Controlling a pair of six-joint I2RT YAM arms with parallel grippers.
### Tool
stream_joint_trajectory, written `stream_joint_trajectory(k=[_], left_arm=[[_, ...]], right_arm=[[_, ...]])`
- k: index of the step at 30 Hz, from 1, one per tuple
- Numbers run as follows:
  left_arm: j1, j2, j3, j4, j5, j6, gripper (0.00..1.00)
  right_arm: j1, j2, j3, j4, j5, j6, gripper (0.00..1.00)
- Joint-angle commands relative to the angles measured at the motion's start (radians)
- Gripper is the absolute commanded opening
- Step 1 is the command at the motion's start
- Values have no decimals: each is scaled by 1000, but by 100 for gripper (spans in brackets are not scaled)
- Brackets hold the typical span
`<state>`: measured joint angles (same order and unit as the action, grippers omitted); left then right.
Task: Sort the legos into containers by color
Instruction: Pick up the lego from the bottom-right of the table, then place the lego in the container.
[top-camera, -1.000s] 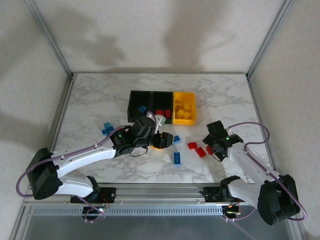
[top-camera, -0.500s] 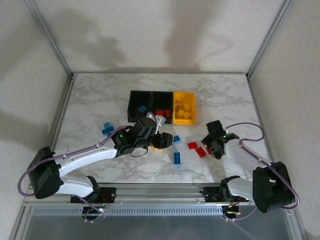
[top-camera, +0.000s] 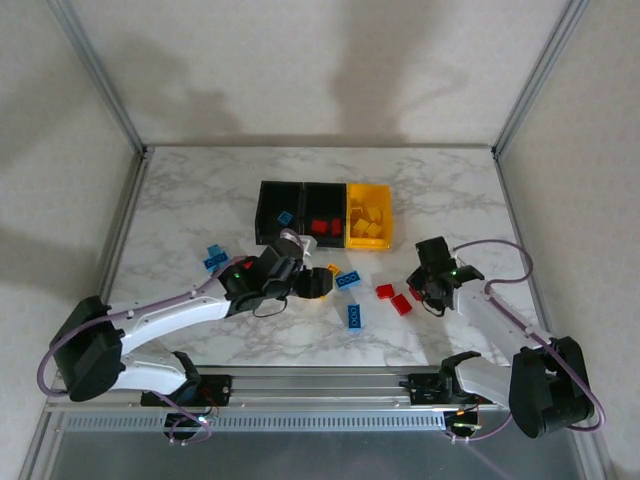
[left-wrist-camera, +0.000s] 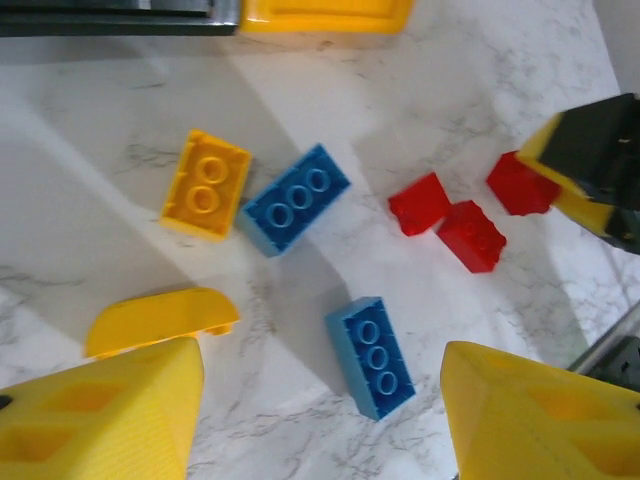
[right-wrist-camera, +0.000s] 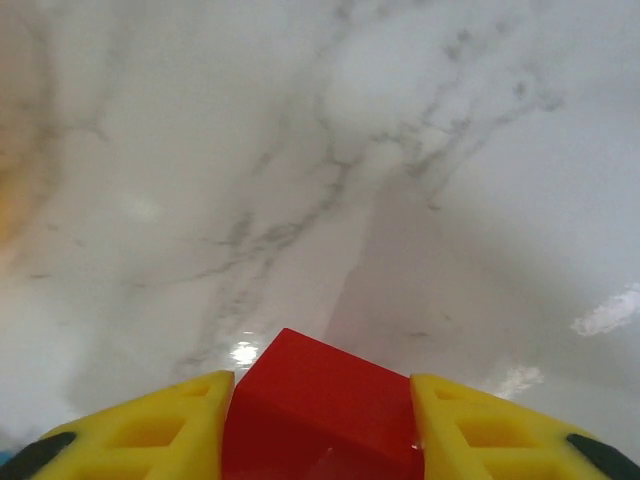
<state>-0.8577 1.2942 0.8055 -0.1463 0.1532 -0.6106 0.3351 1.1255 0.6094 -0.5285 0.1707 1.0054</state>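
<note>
- one lone blue lego (top-camera: 286, 217) lies in the left black bin (top-camera: 266, 200), a few red legos (top-camera: 325, 227) in the middle black bin (top-camera: 325, 188) and a heap of yellow legos (top-camera: 368, 222) in the yellow bin (top-camera: 370, 190); the three bins stand side by side in a row at the far middle of the marble table (top-camera: 180, 220).
- the right gripper (right-wrist-camera: 320, 385) is clenched on a held red lego (right-wrist-camera: 320, 425), which sits between its two yellow fingers (right-wrist-camera: 150, 435) and touches both; it is low over the table's right side.
- the left gripper (left-wrist-camera: 320, 400) is released, its jaws wide apart with nothing between them, in front of the bins near the table's middle.
- in the left wrist view a near blue lego (left-wrist-camera: 371, 355) lies flat on the marble in the gap between the fingers.
- farther on, an angled blue lego (left-wrist-camera: 294, 198) lies just beside a loose yellow lego (left-wrist-camera: 205, 184), studs down.
- two loose red legos (left-wrist-camera: 445, 220) lie touching each other, between the angled blue lego and the right gripper.
- a yellow piece (left-wrist-camera: 160, 320) lies just beside the tip of the finger on the left of that view; whether they touch i cannot tell.
- two more blue legos (top-camera: 215, 258) lie together on the left of the table, beside the left arm (top-camera: 170, 310), well apart from the bins.
</note>
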Motion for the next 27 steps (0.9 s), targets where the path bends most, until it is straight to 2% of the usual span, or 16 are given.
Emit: stream_joint_trajectory(k=[1,9,14,19,27], left_arm=[[36,-70,-19,13,-42,-34,64],[171,-180,-100,-11,-18,-109,64],[266,-233,-132,-39,17,-150,64],[356,-272,-144,-83,34,-170,64],[391,-313,-159,-89,40,-196,64]], right_arm=[[2,-14,79,-22,-14,-43,33],[110,111,290,6,-33,-76,33],[220,289,483,47,-34,-108,33],[284,471,659,84,-48,-137,33],[305,709,892,102,-80,-177,33]])
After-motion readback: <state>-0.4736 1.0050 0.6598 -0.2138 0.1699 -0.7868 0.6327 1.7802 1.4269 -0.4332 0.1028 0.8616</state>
